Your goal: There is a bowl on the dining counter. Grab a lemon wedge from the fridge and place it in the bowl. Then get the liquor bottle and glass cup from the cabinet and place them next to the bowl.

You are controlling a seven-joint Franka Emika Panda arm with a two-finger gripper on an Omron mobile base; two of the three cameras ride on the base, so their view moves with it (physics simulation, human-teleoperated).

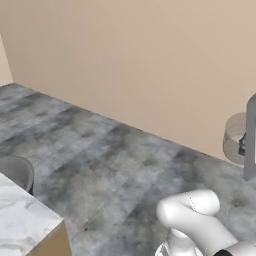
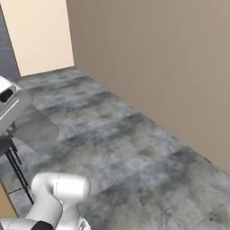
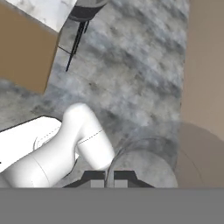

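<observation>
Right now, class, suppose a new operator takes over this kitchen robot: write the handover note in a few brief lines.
Gripper: shut on the rim of the clear glass cup, pointing down at the grey floor.
Surroundings: a marble-topped counter corner with a grey stool beside it; a plain beige wall ahead.
Job's things: the glass is in the gripper; no bowl, lemon wedge or bottle can be placed from these pictures.
Done: nothing that can be confirmed.
Left: lemon wedge into the bowl, then bottle and glass set next to it.

Marble counter (image 1: 22,220) cut off at the frame corner — stool (image 1: 17,172) half hidden behind it (thin black legs seen).
</observation>
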